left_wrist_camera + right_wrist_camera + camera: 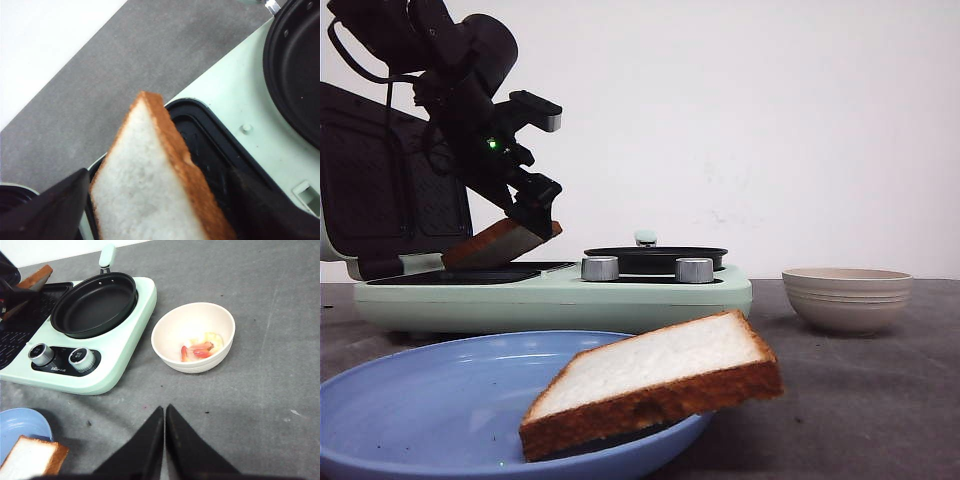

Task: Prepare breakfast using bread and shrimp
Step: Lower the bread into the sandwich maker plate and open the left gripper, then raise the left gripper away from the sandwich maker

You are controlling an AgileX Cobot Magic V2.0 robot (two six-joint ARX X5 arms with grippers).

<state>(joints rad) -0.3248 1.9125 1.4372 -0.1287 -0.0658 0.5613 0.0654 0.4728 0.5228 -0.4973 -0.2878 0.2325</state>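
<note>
My left gripper is shut on one slice of bread. It holds the slice tilted, low corner down, just over the black grill plate of the mint-green cooker. A second bread slice leans on the rim of the blue plate at the front. The shrimp, small pink and pale lumps, lie in the beige ribbed bowl right of the cooker. My right gripper hovers shut and empty above the grey table, near the bowl.
The cooker's dark lid stands open at the back left. On its right half sits a black frying pan, with two silver knobs in front. Grey table surface lies around the bowl.
</note>
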